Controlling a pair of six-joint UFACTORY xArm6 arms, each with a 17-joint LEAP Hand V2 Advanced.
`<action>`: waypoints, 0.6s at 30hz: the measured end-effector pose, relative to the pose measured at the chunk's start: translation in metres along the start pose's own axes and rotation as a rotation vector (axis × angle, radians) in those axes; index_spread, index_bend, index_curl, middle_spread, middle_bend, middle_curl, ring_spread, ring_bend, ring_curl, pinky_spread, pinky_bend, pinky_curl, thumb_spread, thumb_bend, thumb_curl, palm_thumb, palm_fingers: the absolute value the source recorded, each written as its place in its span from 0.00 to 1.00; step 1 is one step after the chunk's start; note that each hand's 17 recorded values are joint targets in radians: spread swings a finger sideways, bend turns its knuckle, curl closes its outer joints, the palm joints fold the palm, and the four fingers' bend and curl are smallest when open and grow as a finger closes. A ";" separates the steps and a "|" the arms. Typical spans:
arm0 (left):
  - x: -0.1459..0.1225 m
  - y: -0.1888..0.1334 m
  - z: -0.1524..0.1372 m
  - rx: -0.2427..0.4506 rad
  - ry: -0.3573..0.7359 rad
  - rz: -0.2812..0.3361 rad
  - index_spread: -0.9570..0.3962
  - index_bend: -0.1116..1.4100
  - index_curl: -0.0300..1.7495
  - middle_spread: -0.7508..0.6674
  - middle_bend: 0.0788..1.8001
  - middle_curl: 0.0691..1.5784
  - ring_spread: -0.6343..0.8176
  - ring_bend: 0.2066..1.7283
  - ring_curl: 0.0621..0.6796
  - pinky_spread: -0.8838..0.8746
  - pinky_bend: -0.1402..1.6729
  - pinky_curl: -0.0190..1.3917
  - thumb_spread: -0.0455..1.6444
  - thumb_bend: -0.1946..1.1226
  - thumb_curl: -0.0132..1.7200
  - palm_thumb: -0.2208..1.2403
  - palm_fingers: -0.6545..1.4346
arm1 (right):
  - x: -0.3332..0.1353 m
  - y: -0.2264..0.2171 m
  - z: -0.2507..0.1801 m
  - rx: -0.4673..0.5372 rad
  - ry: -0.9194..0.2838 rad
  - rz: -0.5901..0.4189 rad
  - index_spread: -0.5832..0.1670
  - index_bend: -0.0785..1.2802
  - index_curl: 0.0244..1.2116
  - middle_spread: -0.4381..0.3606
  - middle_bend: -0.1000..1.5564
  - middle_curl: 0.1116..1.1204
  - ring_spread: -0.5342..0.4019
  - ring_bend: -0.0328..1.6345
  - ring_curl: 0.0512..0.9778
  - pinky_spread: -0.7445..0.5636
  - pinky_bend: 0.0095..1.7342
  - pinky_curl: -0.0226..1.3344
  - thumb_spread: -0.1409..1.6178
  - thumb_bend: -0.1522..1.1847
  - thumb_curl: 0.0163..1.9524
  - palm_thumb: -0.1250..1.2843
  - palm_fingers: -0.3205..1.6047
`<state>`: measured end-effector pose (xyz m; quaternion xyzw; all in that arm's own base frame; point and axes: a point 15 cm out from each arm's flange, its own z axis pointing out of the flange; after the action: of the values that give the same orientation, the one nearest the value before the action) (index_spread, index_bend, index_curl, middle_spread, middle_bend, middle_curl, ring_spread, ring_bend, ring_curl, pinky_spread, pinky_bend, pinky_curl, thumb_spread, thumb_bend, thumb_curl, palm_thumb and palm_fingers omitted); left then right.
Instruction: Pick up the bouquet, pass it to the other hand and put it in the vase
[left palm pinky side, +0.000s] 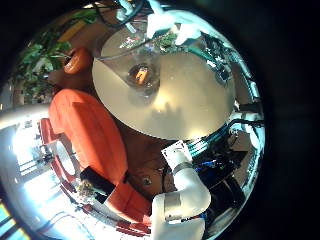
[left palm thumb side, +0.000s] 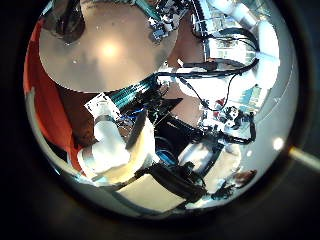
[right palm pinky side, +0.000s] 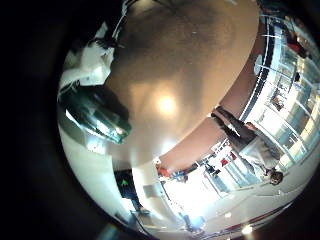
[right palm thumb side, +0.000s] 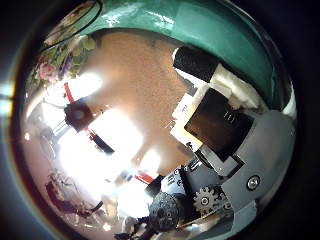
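Left fingers: no finger of the left hand (left palm pinky side: 182, 200) can be made out in its little finger side view. The pictures do not show whether the fingers are spread or curled.
Right fingers: a blocky finger of the right hand (right palm thumb side: 215, 120) crosses its thumb side view close to the palm. What it bears on is out of sight, so it cannot be told whether the fingers are apart, together or clamped.
Bouquet: blossoms and leaves (left palm pinky side: 165, 25) show over the vase's mouth, overlapping its glass outline. Hand parts sit beside them, but it cannot be made out which hand they belong to or whether it has hold of the stems. A cluster of flowers (right palm thumb side: 58, 52) also shows at the edge of the right thumb side view.
Vase: a clear glass vase (left palm pinky side: 141, 72) stands upright on the table, seen from above through its mouth.
Table: a round table (left palm pinky side: 190, 100) lies under the left palm, well below it.
Beside the table: a cushioned seat (left palm pinky side: 90, 140) stands close against the table's rim.
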<state>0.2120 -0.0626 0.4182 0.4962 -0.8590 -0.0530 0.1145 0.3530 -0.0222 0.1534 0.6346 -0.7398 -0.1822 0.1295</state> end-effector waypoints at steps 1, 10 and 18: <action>0.000 0.000 0.000 0.000 0.000 0.000 0.77 0.18 0.20 0.82 0.08 0.19 0.82 0.16 0.24 0.81 0.18 0.22 0.71 0.13 0.18 0.38 0.36 | 0.000 0.000 0.000 0.001 0.000 0.000 0.14 0.53 0.62 0.22 0.63 0.70 0.29 0.76 0.53 0.31 0.83 0.17 0.65 0.13 0.24 0.71 0.81; -0.001 0.003 -0.002 0.002 -0.003 -0.001 0.77 0.18 0.20 0.82 0.08 0.19 0.82 0.16 0.24 0.81 0.18 0.22 0.71 0.13 0.18 0.38 0.36 | 0.000 0.000 0.000 0.001 0.000 0.000 0.23 0.77 0.78 0.27 0.78 0.80 0.32 0.83 0.64 0.40 0.90 0.25 0.63 0.20 0.31 0.88 0.77; -0.001 0.001 -0.003 0.003 -0.001 -0.001 0.77 0.18 0.20 0.82 0.08 0.19 0.82 0.16 0.24 0.81 0.18 0.22 0.71 0.13 0.18 0.38 0.36 | 0.000 0.000 0.000 0.001 0.000 0.000 0.31 0.83 0.82 0.32 0.84 0.79 0.34 0.86 0.68 0.44 0.91 0.29 0.61 0.20 0.37 0.91 0.76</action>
<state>0.2120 -0.0612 0.4210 0.4969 -0.8588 -0.0519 0.1131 0.3531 -0.0222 0.1539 0.6347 -0.7399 -0.1817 0.1291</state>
